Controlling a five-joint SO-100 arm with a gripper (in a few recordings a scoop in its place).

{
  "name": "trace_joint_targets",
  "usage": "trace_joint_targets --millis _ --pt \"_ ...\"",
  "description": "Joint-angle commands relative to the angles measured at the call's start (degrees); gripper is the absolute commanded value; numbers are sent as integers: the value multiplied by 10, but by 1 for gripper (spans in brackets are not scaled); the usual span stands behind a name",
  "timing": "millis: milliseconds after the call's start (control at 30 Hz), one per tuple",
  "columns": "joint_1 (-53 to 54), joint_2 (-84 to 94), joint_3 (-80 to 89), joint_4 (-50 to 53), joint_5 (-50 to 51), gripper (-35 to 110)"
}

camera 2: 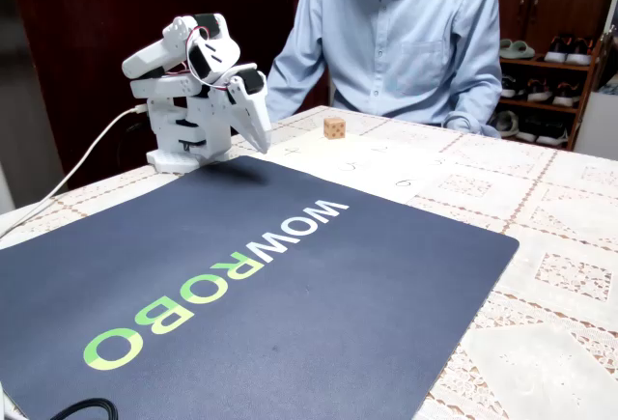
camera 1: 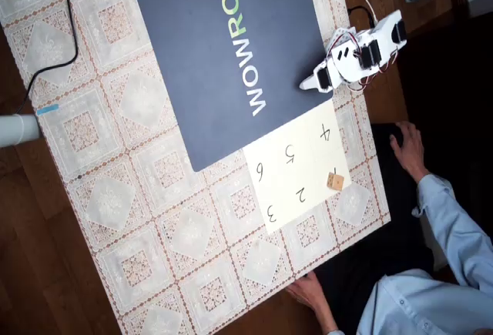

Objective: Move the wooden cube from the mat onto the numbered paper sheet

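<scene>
We found the wooden cube (camera 1: 334, 181) already on the numbered paper sheet (camera 1: 296, 167), lower right of the overhead view, close to the sheet's outer edge. The pincer (camera 1: 308, 83) hung folded over the mat (camera 1: 223, 58)'s corner, seemingly pressed together and empty. We judged retreat best; open room lay leftward.

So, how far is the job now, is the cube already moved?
Done, it seems: the wooden cube sits on the numbered paper sheet, near its edge, off the mat. In hand: nothing; the gripper is folded back at the arm's base, holding nothing, its jaws shut. Left: nothing apparent.
</scene>
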Motion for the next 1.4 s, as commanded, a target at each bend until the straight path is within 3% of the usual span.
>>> trace_joint_targets --millis 0,267,500,667,1367 --pt "7 3 -17 23 -18 0" --pt "0 3 -16 20 -24 0" --pt "47 3 -16 20 28 0" --pt "26 3 -11 38 -25 0" --pt "29 3 2 43 -18 0"
